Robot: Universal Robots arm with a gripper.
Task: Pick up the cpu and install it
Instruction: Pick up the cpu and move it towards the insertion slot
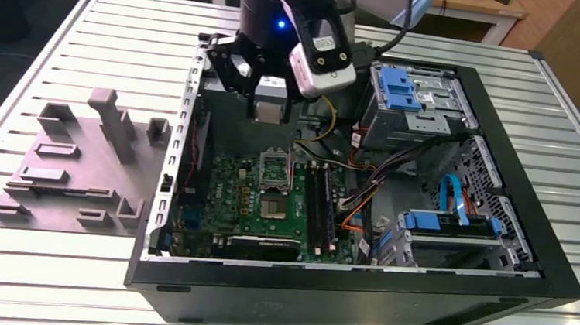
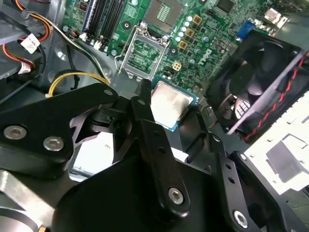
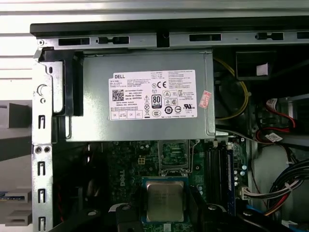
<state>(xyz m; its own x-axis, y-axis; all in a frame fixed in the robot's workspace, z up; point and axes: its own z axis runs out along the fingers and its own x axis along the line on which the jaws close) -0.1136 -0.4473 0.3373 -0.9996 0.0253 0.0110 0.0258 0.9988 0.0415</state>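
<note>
The exterior view is looking down from well back at the whole open computer case (image 1: 342, 295). The first wrist view is facing straight down and the second is slanting, both close, sharing the motherboard (image 3: 128, 166), socket (image 2: 142, 53) and cpu (image 3: 165, 200).

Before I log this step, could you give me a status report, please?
Gripper shut on cpu. Held above motherboard, socket frame open. No obstruction seen.

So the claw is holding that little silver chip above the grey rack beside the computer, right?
Not quite. The claw holds the cpu above the green motherboard inside the open computer case, not the grey rack; the first wrist view shows it.
</note>
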